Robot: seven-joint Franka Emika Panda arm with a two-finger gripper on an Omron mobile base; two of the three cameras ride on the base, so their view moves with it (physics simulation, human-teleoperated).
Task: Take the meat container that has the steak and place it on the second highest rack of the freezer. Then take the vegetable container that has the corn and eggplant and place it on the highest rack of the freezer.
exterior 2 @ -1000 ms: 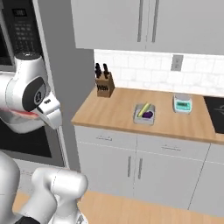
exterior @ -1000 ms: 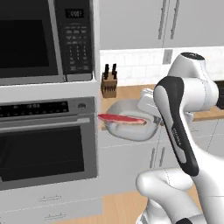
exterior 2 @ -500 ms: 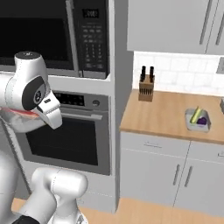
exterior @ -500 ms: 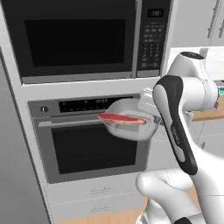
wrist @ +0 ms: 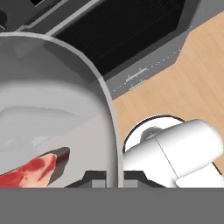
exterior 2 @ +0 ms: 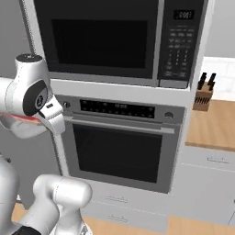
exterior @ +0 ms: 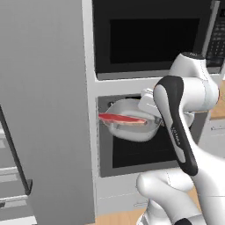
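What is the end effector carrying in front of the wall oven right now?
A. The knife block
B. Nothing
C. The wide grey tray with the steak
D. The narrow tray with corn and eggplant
C: the end effector is shut on the rim of the meat container, and the red steak lies in it.

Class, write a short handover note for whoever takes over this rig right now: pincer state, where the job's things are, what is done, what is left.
Pincer: shut on the rim of the meat tray, held in the air in front of the oven.
Steak: lying in the tray.
Freezer: at the left of the left base view, racks at the lower left edge.
Done: tray picked up.
Left: set it on the second highest rack; then fetch the vegetable tray for the highest rack.
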